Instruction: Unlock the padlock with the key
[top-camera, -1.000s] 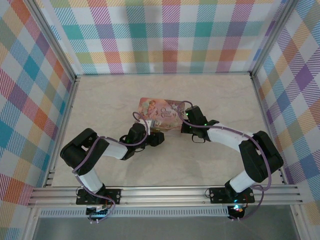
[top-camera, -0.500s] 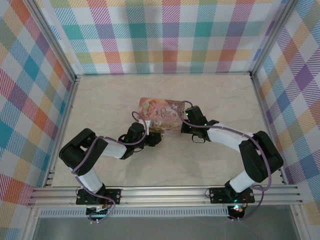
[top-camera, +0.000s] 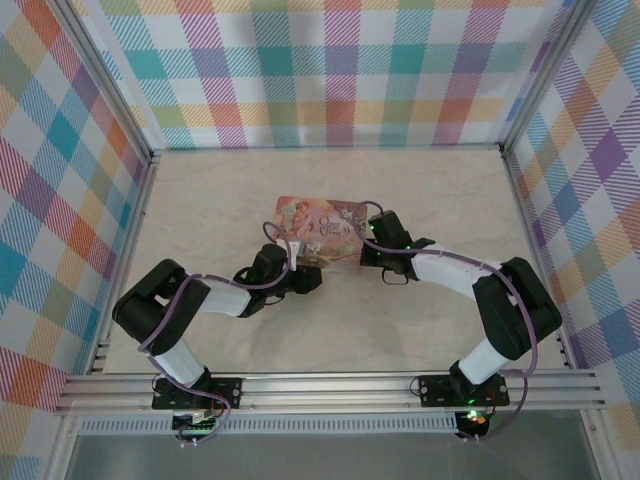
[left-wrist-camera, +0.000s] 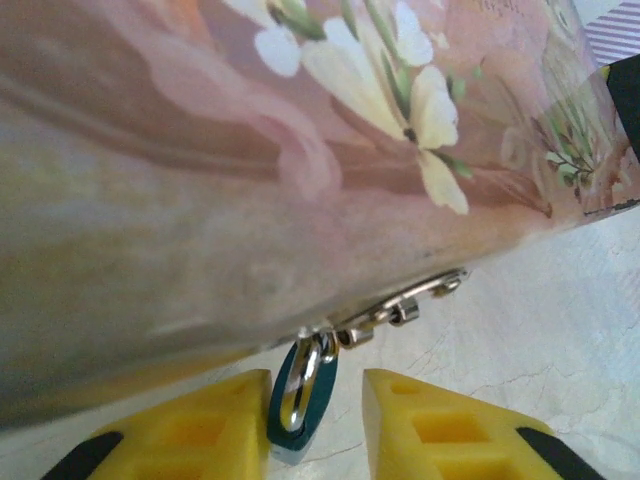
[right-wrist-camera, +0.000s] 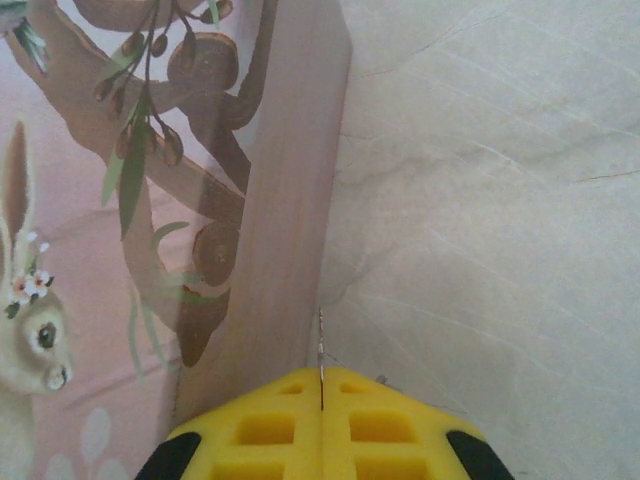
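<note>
**A:** Left side, go!
**B:** My left claw (left-wrist-camera: 315, 385) stands apart at the bottom of the frame. A silver ring (left-wrist-camera: 303, 375) hangs between its fingers, under the clasp (left-wrist-camera: 400, 303) of the tin (left-wrist-camera: 250, 150).
**A:** And the padlock?
**B:** Can't make it out.
**A:** Right?
**B:** My right claw (right-wrist-camera: 320, 375) is pinched on a metal sliver (right-wrist-camera: 320, 335) at bottom centre, with the tin's edge just left and the counter (right-wrist-camera: 480, 200) to the right.

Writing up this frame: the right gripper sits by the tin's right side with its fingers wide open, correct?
Not quite. The right gripper is by the tin's right side, but its fingers are closed together, not wide open, as the right wrist view shows.
</note>
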